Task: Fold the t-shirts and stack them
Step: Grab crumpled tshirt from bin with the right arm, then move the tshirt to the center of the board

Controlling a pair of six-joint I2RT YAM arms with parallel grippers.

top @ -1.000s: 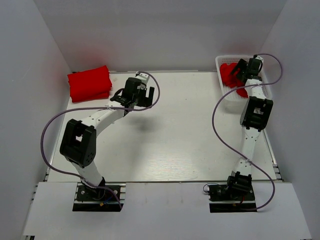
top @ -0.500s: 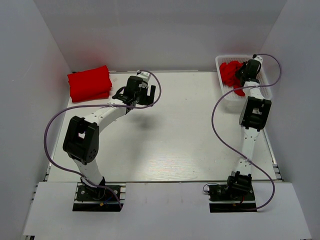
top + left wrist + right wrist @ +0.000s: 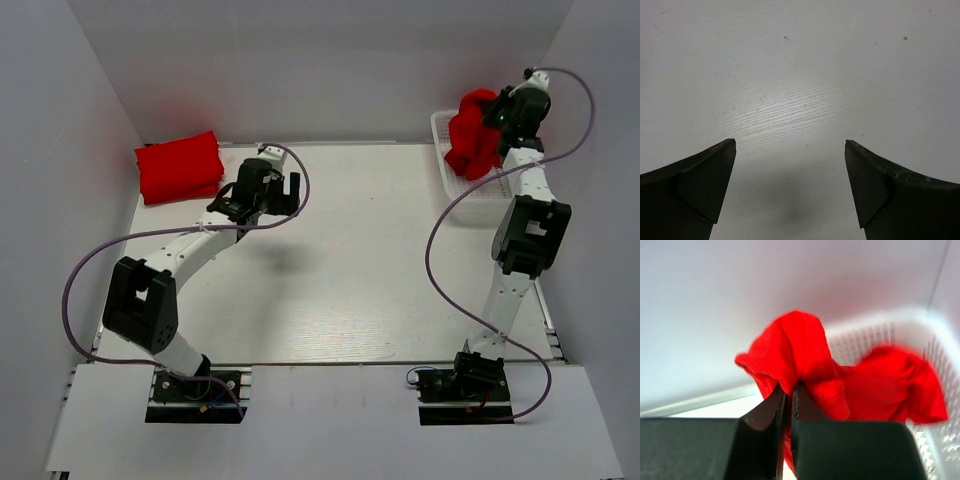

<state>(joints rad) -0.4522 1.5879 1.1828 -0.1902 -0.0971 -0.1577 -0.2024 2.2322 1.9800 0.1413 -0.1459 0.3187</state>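
T-shirt (image 3: 470, 138), bright red and crumpled: hangs in the upper right of the frame, above the mesh basket (image 3: 462, 202), pinched by the right gripper (image 3: 495, 112). Seen from the right wrist, clamped hard on one thin fold, jaws almost meeting, with the bulk of the cloth bulging above the tips and trailing down toward the basket wall. More red cloth low in the basket; cannot tell whether part of the same garment or a second one.

Risks from here, as a judgement:
- Could slip free mid-carry, given so narrow a bite on soft fabric, and drop back into the basket or across its rim.
- Could catch a sleeve or hem on the mesh and drag or tip the light basket.
- Could haul a tangled second garment along, if that lower cloth is one.
- Likely to land in a heap on the worktop (image 3: 350, 270), so no clean edges for folding without spreading first.

Left gripper (image 3: 284, 186): spread wide, empty, over bare worktop left of centre, well apart from the T-shirt, so no help in a fumble. Folded stack (image 3: 180, 165) at upper left, beside the back wall.
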